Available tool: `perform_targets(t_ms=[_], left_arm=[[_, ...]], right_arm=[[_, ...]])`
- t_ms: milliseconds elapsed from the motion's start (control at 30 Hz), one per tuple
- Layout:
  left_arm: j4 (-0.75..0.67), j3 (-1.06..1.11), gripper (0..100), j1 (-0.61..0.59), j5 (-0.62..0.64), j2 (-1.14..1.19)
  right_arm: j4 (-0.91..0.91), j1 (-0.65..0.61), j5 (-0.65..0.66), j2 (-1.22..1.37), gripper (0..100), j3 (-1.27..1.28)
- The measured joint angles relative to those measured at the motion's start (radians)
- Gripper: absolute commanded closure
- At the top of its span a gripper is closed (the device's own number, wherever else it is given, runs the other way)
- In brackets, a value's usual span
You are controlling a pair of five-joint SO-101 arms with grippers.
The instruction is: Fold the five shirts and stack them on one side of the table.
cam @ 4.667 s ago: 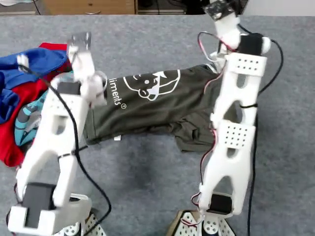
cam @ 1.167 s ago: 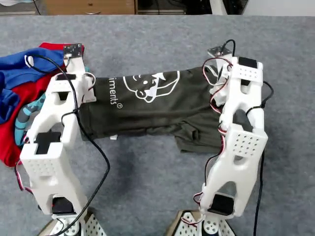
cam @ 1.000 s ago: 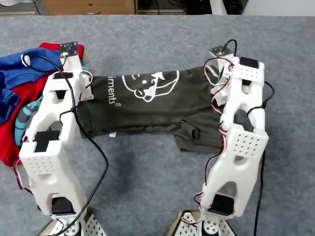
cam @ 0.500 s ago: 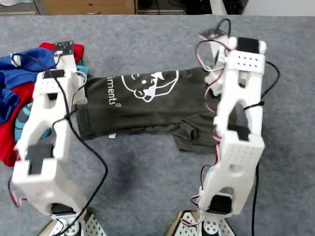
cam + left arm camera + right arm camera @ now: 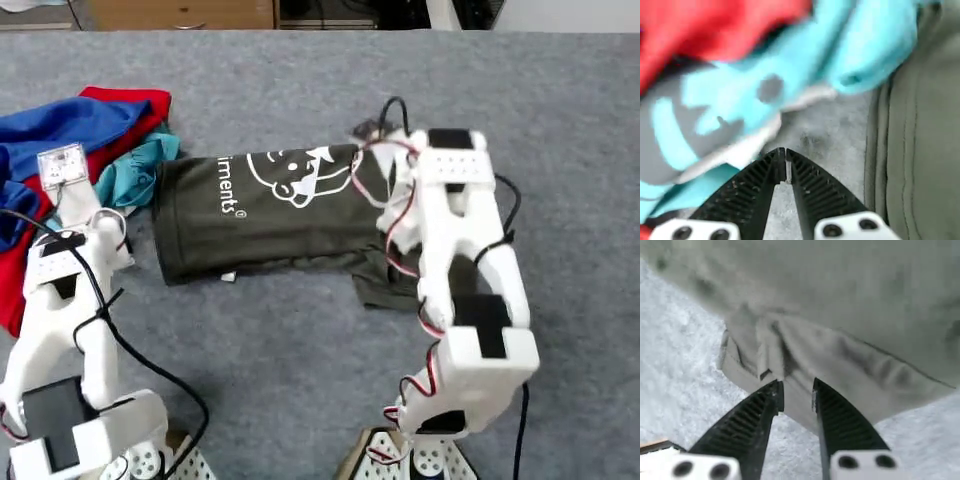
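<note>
- your left gripper: fingers closed tip to tip, nothing between them. it hangs over bare grey table, just beside the teal shirt and the edge of the dark green shirt.
- your right gripper: fingers a narrow gap apart, right over a rumpled hem of the dark green shirt. cloth shows through the gap, but you can't tell if any is pinched.
- dark green shirt: lies flat mid-table, nearer the far edge, white print facing up. its right end is bunched under your right arm.
- pile at the far left corner: blue shirt on top of a red shirt, with the teal shirt sticking out toward the green one and touching its left end. all loose, not folded.
- your left arm sits along the left edge, over the near part of that pile.
</note>
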Motion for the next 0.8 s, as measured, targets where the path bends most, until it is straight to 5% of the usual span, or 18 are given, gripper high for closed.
perform_targets(t_ms=[600, 800], left_arm=[[0.066, -0.104, 98, -0.005, 0.017, 0.140], [0.066, -0.104, 98, -0.005, 0.017, 0.140]], right_arm=[[-0.143, -0.123, 0.005, -0.103, 87.5, 0.233], [-0.161, -0.123, 0.005, -0.103, 98.4, 0.233]])
